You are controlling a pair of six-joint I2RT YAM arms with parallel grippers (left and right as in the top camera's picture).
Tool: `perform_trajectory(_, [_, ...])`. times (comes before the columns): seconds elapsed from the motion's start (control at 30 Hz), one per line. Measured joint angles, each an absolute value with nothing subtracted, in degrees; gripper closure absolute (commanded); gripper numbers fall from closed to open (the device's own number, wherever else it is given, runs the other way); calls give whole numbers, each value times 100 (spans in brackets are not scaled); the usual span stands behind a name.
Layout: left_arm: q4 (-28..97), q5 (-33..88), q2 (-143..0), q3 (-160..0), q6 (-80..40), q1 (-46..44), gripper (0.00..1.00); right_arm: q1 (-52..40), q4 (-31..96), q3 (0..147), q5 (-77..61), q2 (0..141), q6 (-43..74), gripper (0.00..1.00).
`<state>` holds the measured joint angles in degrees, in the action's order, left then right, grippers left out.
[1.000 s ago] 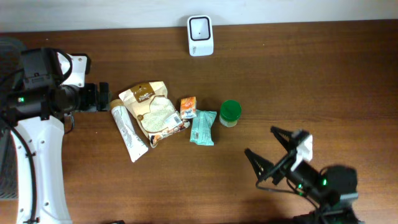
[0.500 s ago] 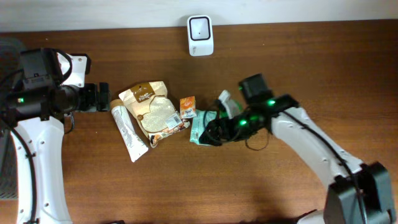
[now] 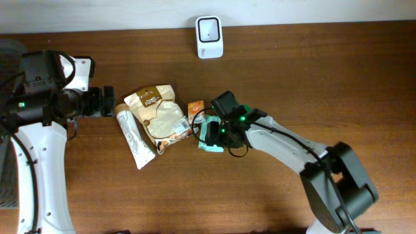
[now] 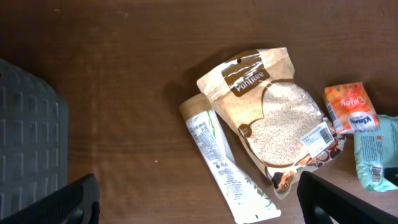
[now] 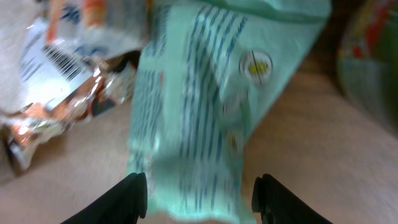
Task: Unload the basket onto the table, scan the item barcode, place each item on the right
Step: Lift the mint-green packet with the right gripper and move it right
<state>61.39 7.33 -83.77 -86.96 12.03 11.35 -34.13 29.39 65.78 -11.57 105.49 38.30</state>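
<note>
1. Worktop [image 3: 338, 78]: dark brown wood, seen from overhead.

2. Scanner [image 3: 209, 37]: white with a dark window. It lies at the middle of the far edge, well apart from the goods.

3. Packet [image 3: 207, 135]: mint green and printed in blue. It lies flat near the centre, just left of a green-lidded tub, under the right arm.

4. Sachet [image 3: 196, 110]: small and orange. It sits just beside the packet's upper left corner.

5. Pouch [image 3: 159, 118]: brown and cream with a clear window of grain. It lies left of the sachet, with a barcode label near its lower right corner.

6. Tube [image 3: 134, 138]: white and green. It lies slanted along the pouch's left side.

7. Right claw [image 5: 202, 199]: lowered over the packet, fingers [image 5: 121, 198] apart, one on either side of its near end. Whether they press the packet cannot be told.

8. Left claw [image 4: 208, 202]: fingers wide apart and empty. It is held above the worktop near the left edge, just left of the tube's cap.
</note>
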Motion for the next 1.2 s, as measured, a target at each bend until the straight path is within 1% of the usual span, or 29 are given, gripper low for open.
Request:
perform_trajectory(0.17, [6141, 733, -8377, -8696, 1203, 1135, 0, -3413, 2460, 6573, -1160, 10731, 3924, 44])
perform_trajectory(0.27, [6141, 733, -8377, -8696, 1203, 1135, 1, -3413, 2390, 6573, -1160, 10737, 3927, 44])
perform_trajectory(0.3, [6141, 733, -8377, -8696, 1203, 1135, 1, -3413, 2390, 6573, -1162, 10777, 3927, 45])
perform_trajectory(0.33, [6141, 733, -8377, -8696, 1203, 1135, 1, -3413, 2392, 6573, -1199, 10838, 3927, 49])
perform_trajectory(0.37, [6141, 733, -8377, -8696, 1203, 1135, 1, -3413, 2401, 6573, -1278, 10890, 3931, 50])
perform_trajectory(0.43, [6143, 733, -8377, -8696, 1203, 1135, 1, -3424, 2440, 6573, -1503, 10927, 3944, 50])
perform_trajectory(0.5, [6143, 733, -8377, -8696, 1203, 1135, 1, -3430, 2449, 6573, -1787, 10927, 3946, 49])
perform_trajectory(0.53, [6141, 733, -8377, -8696, 1203, 1135, 1, -3433, 2473, 6573, -1962, 10927, 3942, 46])
perform_trajectory(0.57, [6141, 733, -8377, -8696, 1203, 1135, 1, -3444, 2486, 6573, -2104, 10927, 3938, 42])
perform_trajectory(0.6, [6143, 733, -8377, -8696, 1203, 1135, 0, -3472, 2504, 6573, -2200, 10925, 3913, 32])
perform_trajectory(0.63, [6141, 733, -8377, -8696, 1203, 1135, 1, -3535, 2519, 6573, -2274, 10912, 3850, 28])
perform_trajectory(0.7, [6145, 733, -8377, -8696, 1205, 1135, 1, -3675, 2733, 6582, -2359, 10805, 3669, 24])
perform_trajectory(0.8, [6143, 733, -8377, -8696, 1203, 1135, 1, -3691, 3358, 6772, -2279, 10630, 3245, 23])
perform_trajectory(0.9, [6141, 733, -8377, -8696, 1203, 1135, 1, -3548, 3758, 7022, -1861, 10621, 2683, 22])
perform_trajectory(1.07, [6143, 733, -8377, -8696, 1203, 1135, 1, -3065, 3787, 7046, -991, 10617, 2244, 22])
perform_trajectory(1.2, [6143, 733, -8377, -8696, 1203, 1135, 1, -2799, 3760, 7046, -576, 10617, 2185, 22])
